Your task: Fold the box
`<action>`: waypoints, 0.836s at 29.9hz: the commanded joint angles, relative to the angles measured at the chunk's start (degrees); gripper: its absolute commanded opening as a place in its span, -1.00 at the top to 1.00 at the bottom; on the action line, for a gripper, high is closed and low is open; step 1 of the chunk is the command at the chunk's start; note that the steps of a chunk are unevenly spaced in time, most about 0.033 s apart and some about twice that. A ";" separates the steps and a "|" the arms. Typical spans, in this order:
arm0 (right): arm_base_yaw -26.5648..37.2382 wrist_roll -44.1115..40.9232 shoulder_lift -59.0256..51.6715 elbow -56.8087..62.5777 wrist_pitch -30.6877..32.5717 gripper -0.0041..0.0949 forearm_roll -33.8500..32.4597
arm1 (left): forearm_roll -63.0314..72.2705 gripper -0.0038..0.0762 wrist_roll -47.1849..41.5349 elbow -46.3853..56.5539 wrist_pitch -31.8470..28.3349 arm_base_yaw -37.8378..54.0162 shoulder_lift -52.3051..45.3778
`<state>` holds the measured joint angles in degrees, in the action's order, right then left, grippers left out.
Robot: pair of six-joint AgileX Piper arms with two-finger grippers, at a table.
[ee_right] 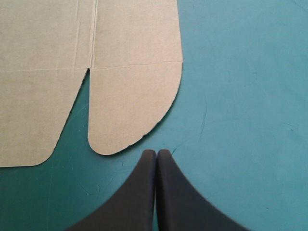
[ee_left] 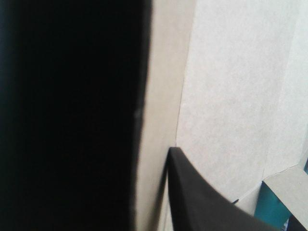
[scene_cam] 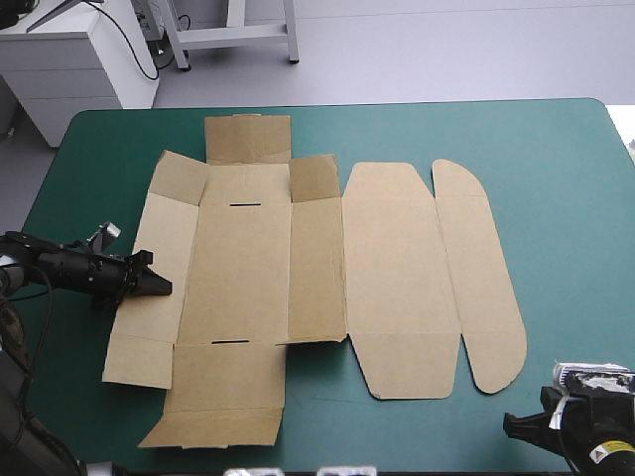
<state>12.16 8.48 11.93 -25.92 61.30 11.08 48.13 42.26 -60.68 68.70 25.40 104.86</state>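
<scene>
Plainly the folding has barely begun: in the high view the box lies spread as one flat brown sheet across the middle of the teal-green cover. Its long panels lie side by side, its rounded lid flaps point toward the table's far and near edges, and its two thin slots lie uncovered. No wall is raised or tucked that I can see, though a short flap on the far side looks a shade darker and may be lifting a little. The left gripper lies low over the sheet's outermost left panel, pointing toward the middle of the box. The right gripper sits near the table's near right corner, apart from the board. In the left wrist view the camera is pressed close to pale brown board with a crease running through it, and much of the view is dark. Whether this gripper is open, closed or nipping the sheet I cannot tell. In the right wrist view the right gripper's black fingers meet in one pointed arch, closed on nothing, over bare cover just short of a rounded flap of the box. By my reading, every wall has yet to be raised and every tab tucked.
</scene>
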 commanded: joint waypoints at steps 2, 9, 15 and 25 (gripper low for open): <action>-0.05 0.26 0.75 -1.52 -3.21 0.96 0.73 | -1.96 0.92 -0.56 -3.53 5.39 -0.39 -2.11; -0.05 0.26 0.75 -1.52 -3.21 0.96 0.73 | -1.16 0.92 5.42 -11.35 5.39 -2.74 -4.46; -0.05 0.26 0.75 -1.52 -3.21 0.96 0.73 | -0.96 0.92 13.75 -23.69 5.39 -9.96 -5.35; -0.05 0.26 0.75 -1.52 -3.21 0.96 0.73 | -17.47 0.92 18.08 -45.78 -5.84 -26.44 -5.35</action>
<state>12.16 8.48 11.93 -25.92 61.30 11.08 35.80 58.66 -100.50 66.85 3.48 102.97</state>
